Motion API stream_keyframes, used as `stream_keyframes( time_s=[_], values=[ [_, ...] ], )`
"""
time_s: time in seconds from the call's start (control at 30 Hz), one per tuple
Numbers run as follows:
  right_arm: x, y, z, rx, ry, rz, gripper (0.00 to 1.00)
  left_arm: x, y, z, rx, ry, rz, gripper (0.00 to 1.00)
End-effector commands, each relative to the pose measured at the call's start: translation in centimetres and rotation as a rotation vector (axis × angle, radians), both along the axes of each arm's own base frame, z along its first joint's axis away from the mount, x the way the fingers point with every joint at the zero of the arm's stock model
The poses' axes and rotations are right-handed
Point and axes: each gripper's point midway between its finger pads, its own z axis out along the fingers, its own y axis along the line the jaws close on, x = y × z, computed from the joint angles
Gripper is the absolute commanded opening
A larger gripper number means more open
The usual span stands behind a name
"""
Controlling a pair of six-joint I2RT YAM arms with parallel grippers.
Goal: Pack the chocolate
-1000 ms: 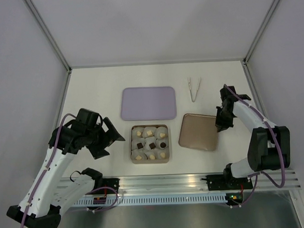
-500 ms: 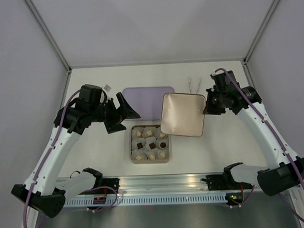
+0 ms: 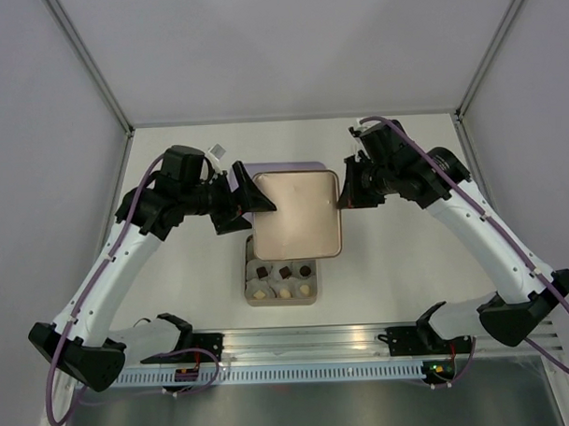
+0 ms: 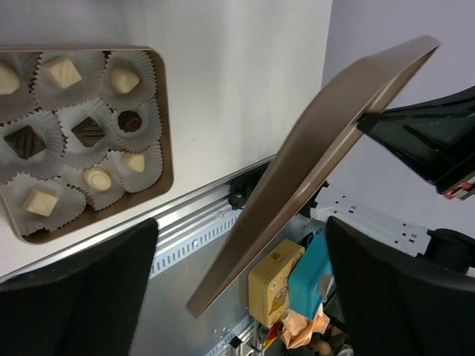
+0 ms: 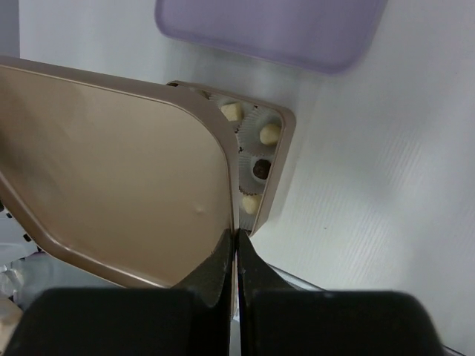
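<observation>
1. Right wrist view: the right pincer [image 5: 235, 236] is squeezed fully closed, its two dark fingertips pinching the thin rim of the lid [image 5: 111, 170] (nothing else is in its grip).
2. The lid is a flat bronze-brown square with rounded corners, a shallow turned lip and a smooth, dull sheen. It hangs in the air, tilted, and looks almost edge-on from the left wrist.
3. The left pincer [image 3: 249, 194] gapes wide at the lid's opposite, left edge. From the left wrist, that edge slants between its fingers with a gap on either side, so it grips nothing.
4. Below lies the chocolate [image 4: 61, 72], in a brown tin [image 4: 167, 148] near the middle of the bench's near edge, the tin's sides square with that edge.
   - The tin is about as wide as it is deep, so no long axis shows.
   - The pieces are pale cream or dark brown, three by three, each in a pleated white paper cup [image 4: 65, 213], and some cubes are turned corner-on like diamonds.
   - From above, the lid covers the far row.
5. Farthest is a smooth lilac tray [image 5: 274, 26], a rounded rectangle just beyond the tin, its long sides parallel to the bench's far edge.
</observation>
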Motion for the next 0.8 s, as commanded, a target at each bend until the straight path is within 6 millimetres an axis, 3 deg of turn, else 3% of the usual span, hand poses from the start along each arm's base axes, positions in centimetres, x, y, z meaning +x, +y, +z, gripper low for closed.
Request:
stream_keyframes(
  time_s=[0.0,0.07,0.1,0.13,0.17,0.23,0.3,0.33,0.43,0.6,0.67,0.77],
  values=[
    [-1.0,2.0,1.1,0.081,0.085,-0.033,0.00,0.2,-1.0,2.7,-0.083,-0.078,-0.017,0.87],
    [-1.2,2.9,1.6,0.109,0.086,-0.011,0.00,0.1,-1.1,2.6,-0.089,-0.066,-0.017,0.63],
    [-1.3,3.2,1.9,0.127,0.082,-0.001,0.01,0.1,-1.2,2.7,-0.095,-0.066,-0.013,0.45],
    [-1.2,3.3,2.1,0.136,0.075,-0.002,0.01,0.2,-1.1,2.7,-0.095,-0.064,-0.007,0.36],
    [-1.3,3.4,2.1,0.136,0.072,0.004,0.00,0.2,-1.0,2.8,-0.098,-0.060,0.009,0.17],
    [-1.4,3.2,1.7,0.117,0.081,0.016,0.00,0.1,-0.8,3.1,-0.105,-0.059,0.034,0.03],
    [-1.7,3.3,1.5,0.097,0.064,0.062,0.01,0.0,-0.6,3.2,-0.118,-0.033,0.074,0.02],
    [-1.7,3.3,1.6,0.089,0.051,0.081,0.20,-0.1,-0.6,3.1,-0.125,-0.017,0.089,0.02],
    [-1.6,3.1,2.3,0.028,-0.049,0.149,0.61,-0.8,-0.4,2.6,-0.142,0.062,0.130,0.02],
    [-2.2,3.1,5.3,-0.079,-0.268,0.299,0.85,-2.0,1.5,-1.1,-0.003,0.331,0.298,0.02],
    [-3.6,4.5,6.5,-0.067,-0.328,0.385,0.96,-3.1,2.5,-2.4,0.092,0.456,0.344,0.02],
    [-6.1,7.0,7.6,-0.055,-0.403,0.534,0.98,-3.8,2.7,-2.6,0.144,0.537,0.349,0.02]
  ],
)
